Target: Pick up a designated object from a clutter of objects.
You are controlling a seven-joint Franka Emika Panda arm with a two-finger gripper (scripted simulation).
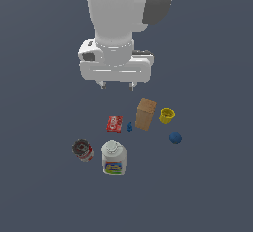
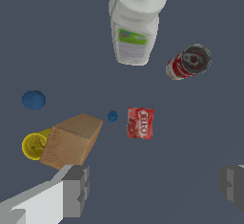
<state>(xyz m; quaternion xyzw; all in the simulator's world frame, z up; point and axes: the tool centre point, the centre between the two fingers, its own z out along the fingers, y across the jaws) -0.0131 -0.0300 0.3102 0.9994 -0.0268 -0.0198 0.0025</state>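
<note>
The small flat red box (image 1: 114, 124) with white lettering lies flat in the middle of the clutter; it also shows in the wrist view (image 2: 140, 123). My gripper (image 1: 117, 85) hangs open and empty well above the floor, behind the box in the exterior view. In the wrist view its two grey fingertips (image 2: 76, 189) stand wide apart, and the gripper's midpoint (image 2: 155, 187) lies apart from the red box. Nothing is between the fingers.
A brown box (image 1: 146, 114) stands to the exterior view's right of the red box, with a tiny blue piece (image 1: 130, 127) between them. Further right are a yellow cup (image 1: 167, 115) and blue ball (image 1: 175, 137). Nearer the camera are a red-and-white can (image 1: 83, 150) and white bottle (image 1: 113, 158).
</note>
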